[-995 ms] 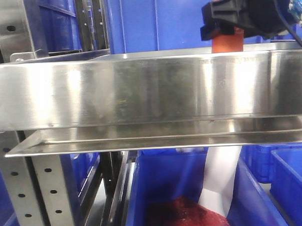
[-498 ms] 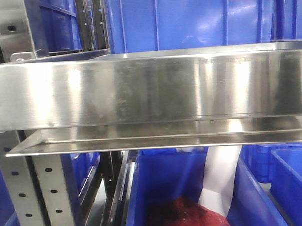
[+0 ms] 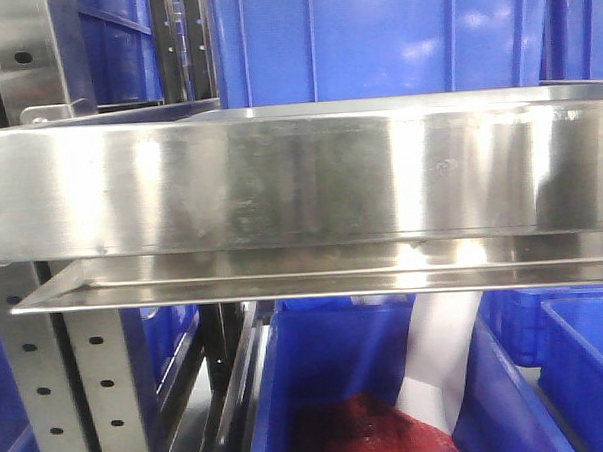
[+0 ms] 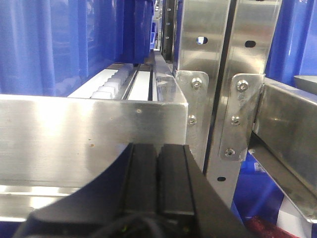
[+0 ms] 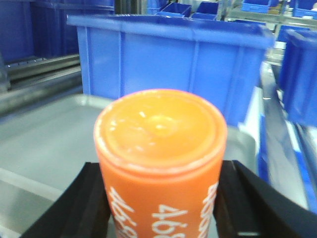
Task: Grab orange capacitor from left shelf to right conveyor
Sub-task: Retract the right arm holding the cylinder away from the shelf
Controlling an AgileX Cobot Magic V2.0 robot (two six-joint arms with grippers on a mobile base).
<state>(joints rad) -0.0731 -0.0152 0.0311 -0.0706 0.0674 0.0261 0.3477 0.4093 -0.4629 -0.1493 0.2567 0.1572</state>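
**A:** Where do we have the orange capacitor [image 5: 161,129]?

**B:** In the right wrist view it fills the middle. It stands upright with its flat top towards us and white "4680" print running down its side. Our right gripper [image 5: 161,213] is clamped on it, with a black finger [image 5: 79,208] pressed against each flank.

**A:** What lies under it?

**B:** A dull silver ledge [image 5: 39,144] with a raised rim, and a blue bin [image 5: 168,54] stands at its far edge. The frame cuts off the can's lower end, so we cannot tell whether it touches the ledge or hangs above it.

**A:** And our left gripper [image 4: 158,153]?

**B:** Clenched on nothing. In the left wrist view its two black fingers meet with no gap between them. It sits just in front of the brushed steel front wall of the left shelf [image 4: 89,134], near the bolted uprights [image 4: 208,74] on the right.

**A:** What do we get from the front view?

**B:** The shelf's broad shiny front wall runs across the frame, with a thinner ledge just beneath it. A perforated upright [image 3: 89,395] stands at lower left. Behind the shelf top we see blue crates [image 3: 374,43]. Below it a lower bin [image 3: 317,355] holds something red [image 3: 370,428] and a white sheet [image 3: 442,350].
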